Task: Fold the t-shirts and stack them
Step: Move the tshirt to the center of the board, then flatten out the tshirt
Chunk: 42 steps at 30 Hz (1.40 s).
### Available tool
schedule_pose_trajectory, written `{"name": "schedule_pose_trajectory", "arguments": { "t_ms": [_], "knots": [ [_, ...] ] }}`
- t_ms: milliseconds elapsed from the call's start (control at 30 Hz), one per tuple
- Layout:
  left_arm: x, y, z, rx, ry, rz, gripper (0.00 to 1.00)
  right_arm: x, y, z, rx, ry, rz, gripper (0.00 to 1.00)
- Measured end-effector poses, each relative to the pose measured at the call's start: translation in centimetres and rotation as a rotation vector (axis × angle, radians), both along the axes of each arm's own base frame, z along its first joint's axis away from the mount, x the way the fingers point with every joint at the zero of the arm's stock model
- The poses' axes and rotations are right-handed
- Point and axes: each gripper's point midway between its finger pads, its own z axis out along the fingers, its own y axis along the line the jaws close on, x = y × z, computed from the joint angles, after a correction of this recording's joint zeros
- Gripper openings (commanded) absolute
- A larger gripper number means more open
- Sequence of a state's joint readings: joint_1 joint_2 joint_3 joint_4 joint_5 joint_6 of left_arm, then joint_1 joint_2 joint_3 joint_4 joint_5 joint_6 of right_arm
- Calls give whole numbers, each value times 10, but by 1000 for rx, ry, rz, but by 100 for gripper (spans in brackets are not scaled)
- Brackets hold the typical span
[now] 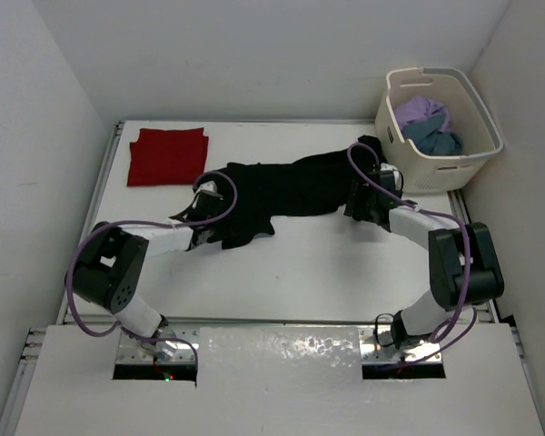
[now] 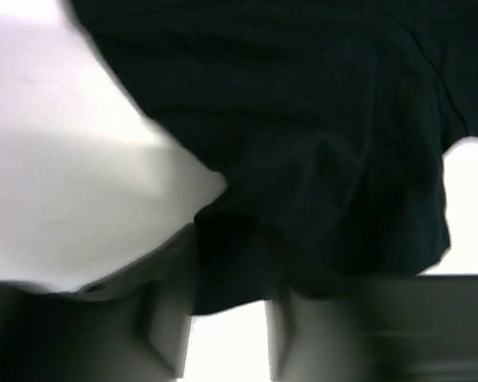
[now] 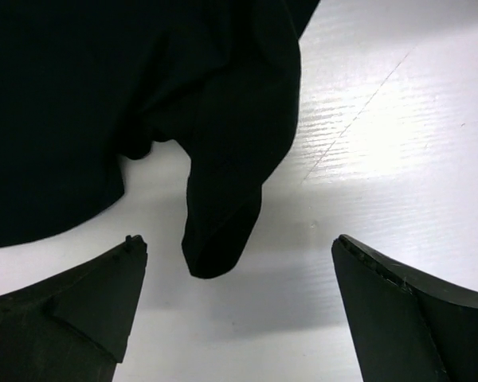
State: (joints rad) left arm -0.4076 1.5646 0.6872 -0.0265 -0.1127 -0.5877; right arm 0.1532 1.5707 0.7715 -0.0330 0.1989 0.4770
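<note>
While the black t-shirt (image 1: 291, 186) lies crumpled and stretched across the middle of the table (image 1: 327, 263), both arms reach onto it, one at each end. Left gripper (image 2: 227, 326) sits at the shirt's left end. Its fingers (image 2: 163, 334) stand partway apart with a bunched fold of black cloth between them; the view is blurry, so I can't tell if the cloth is actually pinched. Right gripper (image 3: 237, 243) is at the shirt's right end, jaws spread wide, holding nothing. A loose tip of black cloth lies on the table between the jaws, touching neither. Red t-shirt (image 1: 168, 156) lies folded flat at the far left corner, apart from the black one. Lavender t-shirt (image 1: 424, 111) and teal-blue t-shirt (image 1: 436, 138) sit bunched inside the cream basket (image 1: 427, 174) at the far right corner.
</note>
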Motion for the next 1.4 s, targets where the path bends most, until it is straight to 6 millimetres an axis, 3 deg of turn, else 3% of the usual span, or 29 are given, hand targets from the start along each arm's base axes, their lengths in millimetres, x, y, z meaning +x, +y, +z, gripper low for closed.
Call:
{"name": "schedule_pose_trajectory", "arguments": {
  "t_ms": [67, 100, 167, 200, 300, 400, 433, 467, 600, 700, 833, 933, 1033, 1133, 1267, 1400],
  "knots": [
    [-1, -4, -2, -11, 4, -18, 14, 0, 1, -6, 16, 1, -17, 92],
    [-2, -7, -5, -18, 9, -29, 0, 2, 2, -10, 23, -3, -23, 89],
    [-3, -11, -6, -32, 11, -47, 0, 5, 3, -16, 40, -11, -36, 76],
    [-3, -13, -6, -37, 12, -52, 0, 7, 4, -20, 51, -14, -40, 60],
    [-1, -16, -6, -50, 6, -62, 0, 11, 7, -28, 82, -16, -51, 35],
    [-1, -17, -5, -49, 0, -65, 0, 9, 7, -31, 97, -21, -57, 20],
    [0, -16, -3, -47, -6, -64, 0, 8, 7, -32, 102, -24, -59, 6],
    [1, -15, 1, -43, -18, -61, 0, 8, 6, -31, 100, -29, -55, 0],
    [17, -17, 43, -66, -157, -65, 0, 10, 3, -10, 90, -101, -46, 0],
    [37, -21, 94, -95, -302, -59, 0, 20, 0, 23, 63, -204, -18, 0],
    [63, -24, 181, -142, -534, -36, 0, 31, -4, 79, 3, -362, 34, 0],
    [74, -18, 247, -154, -696, -2, 0, 33, -12, 132, -58, -498, 44, 0],
    [74, -7, 305, -156, -834, 42, 0, 27, -23, 197, -117, -656, 28, 0],
    [55, 17, 370, -149, -987, 107, 0, 12, -34, 272, -174, -819, 6, 0],
    [7, 51, 453, -166, -1192, 169, 0, -23, -45, 361, -229, -1012, -23, 0],
    [-54, 75, 529, -206, -1391, 165, 0, -66, -48, 428, -251, -1164, -10, 0]
  ]
}}
